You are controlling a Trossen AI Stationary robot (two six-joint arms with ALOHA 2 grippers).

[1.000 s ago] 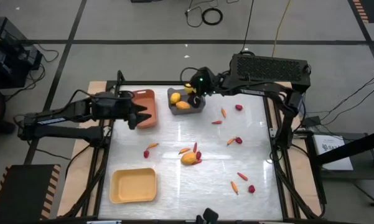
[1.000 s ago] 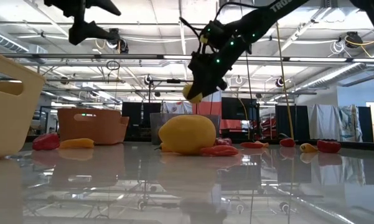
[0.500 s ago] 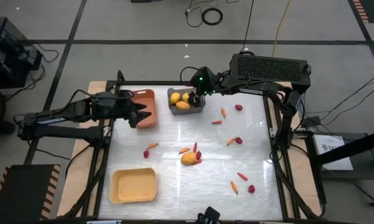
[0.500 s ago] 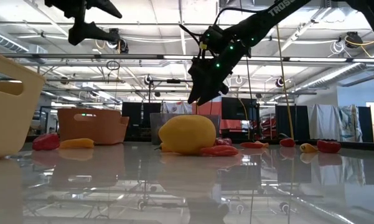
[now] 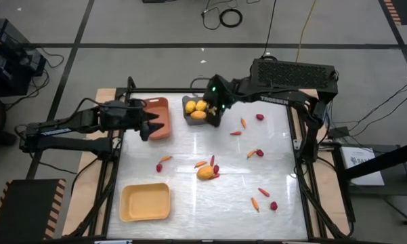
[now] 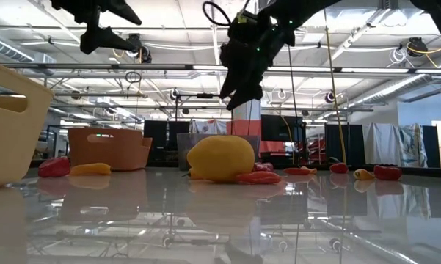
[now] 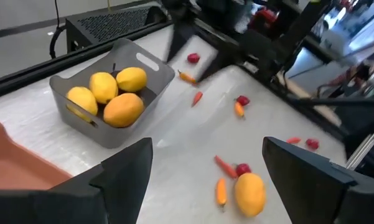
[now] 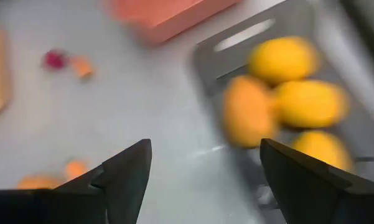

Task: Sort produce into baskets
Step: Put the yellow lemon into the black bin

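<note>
The glossy white table (image 5: 189, 146) carries three bins: a shallow pale yellow rectangular basket (image 5: 145, 202) at about 7 o'clock from the table's middle, a shallow orange-brown basket (image 5: 158, 118) at 10 o'clock, and a dark grey basket (image 5: 202, 110) at 12 o'clock. The grey one holds four plump yellow-orange lemon-like fruits (image 7: 109, 93) (one more orange than the rest). The right gripper (image 5: 217, 107) hangs over that basket's 3 o'clock edge, its dark fingers (image 8: 121, 171) spread wide with nothing between them. The left gripper (image 5: 147, 125) hovers at the orange-brown basket's 9 o'clock side, also spread and empty. A fifth lemon-like fruit (image 5: 204, 173) lies near the table's centre, touching a thin orange carrot-like stick (image 5: 200, 164) and small dark red round pieces (image 5: 215, 169). More sticks and red pieces lie scattered from 1 to 5 o'clock.
</note>
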